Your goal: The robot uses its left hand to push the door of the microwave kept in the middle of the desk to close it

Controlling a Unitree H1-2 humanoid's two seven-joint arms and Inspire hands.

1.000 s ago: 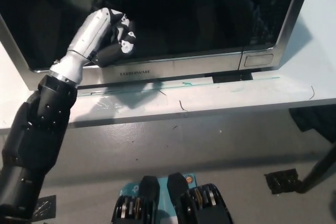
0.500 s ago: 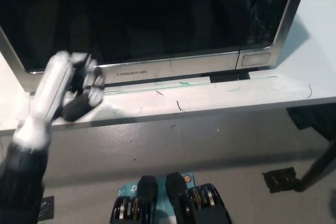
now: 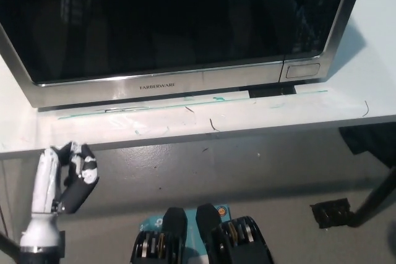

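The steel microwave (image 3: 185,81) fills the top of the head view. Its dark glass door (image 3: 167,23) lies flush with the front, closed. My white left hand (image 3: 62,180) hangs low at the lower left, below the desk's front edge and well clear of the door. Its fingers are loosely curled and apart, and nothing is in them. My black right hand is out of view.
The white desk (image 3: 247,119) carries the microwave and shows a thin strip with scratches in front of it. Grey floor (image 3: 247,171) lies below the desk edge. A dark stand or leg (image 3: 371,205) crosses the lower right corner.
My left hand has left the microwave door and dropped down and back, from the glass to below the desk edge. The door stays closed.
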